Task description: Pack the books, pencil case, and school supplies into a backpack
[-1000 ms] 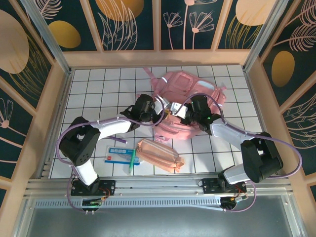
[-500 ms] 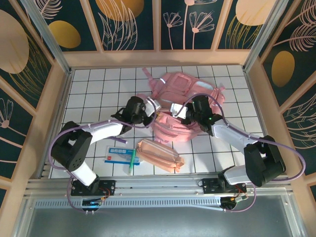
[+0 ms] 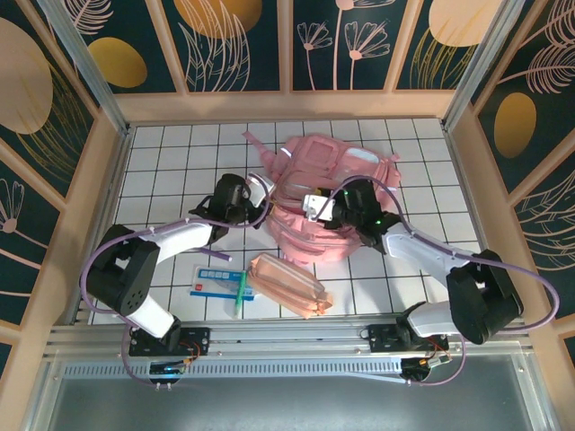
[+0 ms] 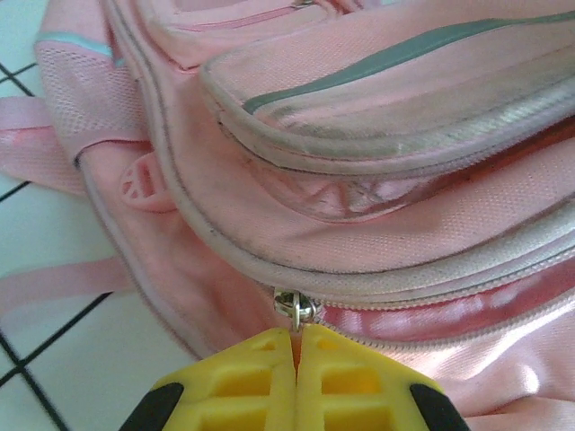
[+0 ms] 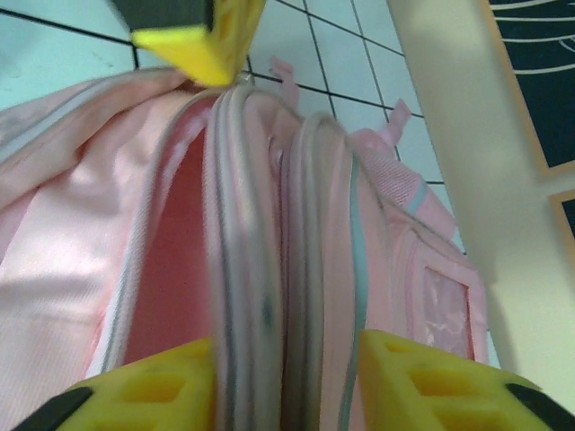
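Tiled table (image 3: pixel 162 171), wrist close-up, left hand (image 4: pixel 295 346) pinching backpack (image 4: pixel 359 242) zipper pull (image 4: pixel 293 305)

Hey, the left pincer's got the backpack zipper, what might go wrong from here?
1. The left pincer pinches only the tip of the small zipper pull; it may slip free.
2. The right pincer stands open around the backpack rim, so the soft bag might slide along instead of unzipping.
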Robot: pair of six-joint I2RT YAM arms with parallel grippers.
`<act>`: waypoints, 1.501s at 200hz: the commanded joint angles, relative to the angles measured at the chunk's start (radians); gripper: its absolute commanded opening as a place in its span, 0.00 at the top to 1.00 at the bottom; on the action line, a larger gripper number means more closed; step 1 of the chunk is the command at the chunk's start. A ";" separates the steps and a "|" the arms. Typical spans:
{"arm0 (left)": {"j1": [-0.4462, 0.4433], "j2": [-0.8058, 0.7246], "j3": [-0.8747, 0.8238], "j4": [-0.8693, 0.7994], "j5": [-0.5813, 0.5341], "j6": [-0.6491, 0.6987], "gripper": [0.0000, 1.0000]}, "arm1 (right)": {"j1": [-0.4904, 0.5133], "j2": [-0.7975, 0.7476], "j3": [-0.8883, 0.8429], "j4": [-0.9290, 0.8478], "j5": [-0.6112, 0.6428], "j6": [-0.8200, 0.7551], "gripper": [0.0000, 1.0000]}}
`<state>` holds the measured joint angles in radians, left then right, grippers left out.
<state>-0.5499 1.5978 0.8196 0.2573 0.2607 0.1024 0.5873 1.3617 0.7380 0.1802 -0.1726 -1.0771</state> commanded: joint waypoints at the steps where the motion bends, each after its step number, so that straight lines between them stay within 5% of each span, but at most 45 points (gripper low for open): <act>1: -0.051 0.004 0.060 0.039 0.069 -0.050 1.00 | 0.046 0.057 0.037 0.130 0.180 0.060 0.55; 50: -0.062 -0.039 0.045 0.135 0.134 -0.150 1.00 | 0.083 0.133 0.090 0.179 0.353 0.088 0.54; 77: -0.060 -0.074 0.025 0.136 0.103 -0.161 1.00 | 0.083 0.107 0.083 0.113 0.257 0.035 0.88; 93: -0.040 -0.106 0.005 0.123 0.034 -0.172 1.00 | 0.055 0.052 0.075 -0.021 -0.001 -0.052 1.00; 156: 0.091 0.035 0.088 -0.014 -0.061 -0.103 1.00 | -0.035 -0.064 0.066 -0.178 -0.222 -0.264 1.00; 300: 0.119 0.304 0.319 -0.091 -0.144 -0.095 1.00 | -0.035 -0.147 0.038 -0.091 -0.209 -0.321 1.00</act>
<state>-0.4641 1.8622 1.1229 0.1703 0.2432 -0.0006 0.5495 1.2816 0.7719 0.0433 -0.3180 -1.3640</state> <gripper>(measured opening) 0.049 0.118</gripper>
